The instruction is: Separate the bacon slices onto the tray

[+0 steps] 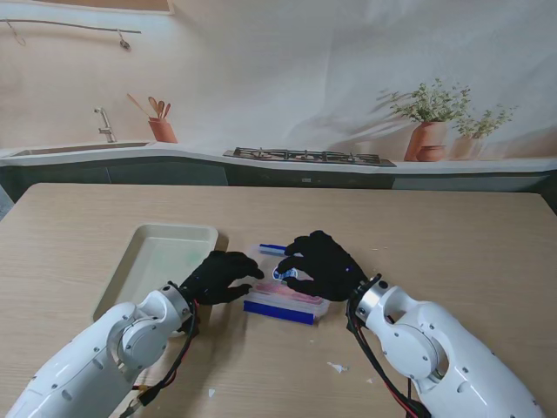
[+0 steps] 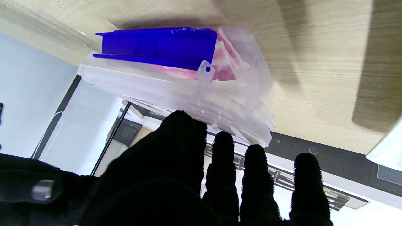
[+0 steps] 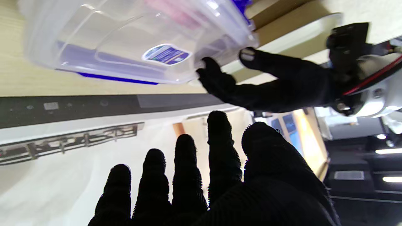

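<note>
Bacon box (image 1: 285,300): centre of the stand view, lid on, pink slices inside.
Tray (image 1: 139,270): centre left.
Left hand (image 1: 222,277): fingers spread at the box's edge, gripping nothing.
Right hand (image 1: 322,266): arched over the lid, grip unclear.
Handling: slices likely soft, greasy; pinch an end.

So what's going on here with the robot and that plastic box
The robot has both gloved hands at a clear plastic container with blue latches, still lidded, with pink bacon visible inside. The left hand touches its left end; the right hand hovers over the top, fingers apart. Neither clearly grips it. The pale tray sits to the left with no bacon on it, so separating hasn't begun.
</note>
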Action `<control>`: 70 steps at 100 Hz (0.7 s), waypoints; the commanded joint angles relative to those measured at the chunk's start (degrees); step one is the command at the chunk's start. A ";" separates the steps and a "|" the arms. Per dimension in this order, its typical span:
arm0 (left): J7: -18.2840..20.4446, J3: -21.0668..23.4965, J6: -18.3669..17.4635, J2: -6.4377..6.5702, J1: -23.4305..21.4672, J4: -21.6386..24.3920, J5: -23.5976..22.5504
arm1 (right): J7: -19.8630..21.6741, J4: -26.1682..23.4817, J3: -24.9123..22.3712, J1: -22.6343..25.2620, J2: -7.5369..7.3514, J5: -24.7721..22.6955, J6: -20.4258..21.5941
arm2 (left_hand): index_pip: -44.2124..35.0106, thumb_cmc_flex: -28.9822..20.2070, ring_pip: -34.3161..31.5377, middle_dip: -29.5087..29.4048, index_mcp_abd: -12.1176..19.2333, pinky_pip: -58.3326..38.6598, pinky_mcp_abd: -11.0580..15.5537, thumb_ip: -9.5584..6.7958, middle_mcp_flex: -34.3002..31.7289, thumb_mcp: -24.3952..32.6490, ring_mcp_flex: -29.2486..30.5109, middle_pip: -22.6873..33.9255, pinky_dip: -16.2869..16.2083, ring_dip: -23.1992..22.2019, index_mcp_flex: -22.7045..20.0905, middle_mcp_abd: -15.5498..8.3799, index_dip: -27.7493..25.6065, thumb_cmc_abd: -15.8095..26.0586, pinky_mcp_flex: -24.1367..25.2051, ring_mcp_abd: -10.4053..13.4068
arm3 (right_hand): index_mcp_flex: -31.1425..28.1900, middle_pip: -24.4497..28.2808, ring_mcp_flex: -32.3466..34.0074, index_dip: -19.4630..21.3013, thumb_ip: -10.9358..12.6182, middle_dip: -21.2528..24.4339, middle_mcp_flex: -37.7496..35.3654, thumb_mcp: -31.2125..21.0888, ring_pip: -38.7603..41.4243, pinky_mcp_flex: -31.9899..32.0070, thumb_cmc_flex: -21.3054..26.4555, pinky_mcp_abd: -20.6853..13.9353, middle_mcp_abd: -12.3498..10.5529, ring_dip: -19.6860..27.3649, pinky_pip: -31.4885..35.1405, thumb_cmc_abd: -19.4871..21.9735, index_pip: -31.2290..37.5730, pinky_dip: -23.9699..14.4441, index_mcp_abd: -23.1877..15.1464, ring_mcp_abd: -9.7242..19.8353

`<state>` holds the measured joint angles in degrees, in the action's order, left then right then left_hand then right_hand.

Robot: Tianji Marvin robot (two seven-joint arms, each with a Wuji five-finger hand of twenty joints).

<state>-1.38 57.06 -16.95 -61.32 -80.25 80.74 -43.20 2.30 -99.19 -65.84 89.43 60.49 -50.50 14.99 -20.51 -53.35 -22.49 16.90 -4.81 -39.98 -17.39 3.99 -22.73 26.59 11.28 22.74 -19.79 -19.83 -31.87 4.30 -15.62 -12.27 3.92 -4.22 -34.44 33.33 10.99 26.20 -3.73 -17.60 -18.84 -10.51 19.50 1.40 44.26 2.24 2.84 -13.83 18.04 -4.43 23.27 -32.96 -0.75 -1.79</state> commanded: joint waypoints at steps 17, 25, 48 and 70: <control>1.52 -0.44 0.27 -0.03 -0.63 -1.12 -0.31 | 1.35 4.59 1.53 -4.97 0.27 0.35 -3.56 | -1.70 -1.07 -0.28 0.83 -2.06 1.70 0.93 0.67 0.71 0.05 -0.63 -0.53 0.73 0.77 -1.63 -0.72 -0.27 0.74 0.62 1.39 | -0.31 1.35 -0.41 -1.27 1.22 -0.49 0.08 -2.71 0.32 0.74 -0.28 -0.13 0.17 -0.60 -1.32 0.02 -0.95 -1.12 0.40 -0.18; 1.55 -0.34 0.31 -0.04 -0.69 -1.10 -0.22 | 1.61 6.81 3.27 -7.17 0.34 0.68 -5.32 | -1.67 -0.80 -0.24 0.82 -2.11 1.70 0.93 0.60 0.71 0.06 -0.67 -0.55 0.73 0.78 -1.60 -0.78 -0.24 0.78 0.62 1.34 | 0.13 1.39 -0.37 -1.30 1.01 -0.50 0.14 -4.06 0.39 0.69 1.27 -0.13 0.12 -0.63 -1.29 -0.20 -0.99 -1.14 0.25 -0.08; 1.39 0.16 0.33 -0.02 -1.05 -0.98 -0.44 | 1.80 13.77 8.72 -12.86 0.74 2.63 -9.84 | -1.67 -0.54 -0.25 0.82 -1.95 1.73 0.89 0.41 0.60 0.40 -0.56 -0.54 0.74 0.76 -1.58 -0.86 -0.22 0.69 0.66 1.30 | 1.90 1.15 -0.93 -1.84 -0.01 -0.38 2.31 -6.75 0.53 1.15 1.71 -0.34 -0.26 -0.69 -1.27 -0.38 0.36 -1.37 -0.41 0.08; 1.40 0.52 0.32 0.05 -1.35 -0.85 -0.80 | 0.60 17.16 11.55 -15.53 1.19 3.73 -11.70 | -1.64 -0.35 -0.22 0.80 -1.94 1.81 0.87 0.43 0.55 0.58 -0.46 -0.58 0.78 0.76 -1.61 -0.89 -0.18 0.67 0.62 1.37 | 3.20 -0.46 -1.54 -2.26 -0.13 0.36 5.89 -7.67 0.53 1.25 1.58 -0.26 -0.70 -0.70 -1.23 -0.02 0.75 -1.50 -0.48 -0.09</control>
<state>-1.40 57.66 -16.94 -61.42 -80.68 80.83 -43.55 2.17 -82.55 -54.80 74.38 60.99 -46.77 3.82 -19.98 -52.66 -22.40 16.90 -4.16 -39.98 -17.38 3.99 -22.73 26.53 11.30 22.12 -19.78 -19.80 -31.28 4.29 -15.49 -11.72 3.92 -4.09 -32.85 33.70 10.99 24.78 -3.73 -17.50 -15.64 -16.93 19.62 1.41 44.26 2.24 2.93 -13.96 18.04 -5.08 23.14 -33.40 -0.56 -1.81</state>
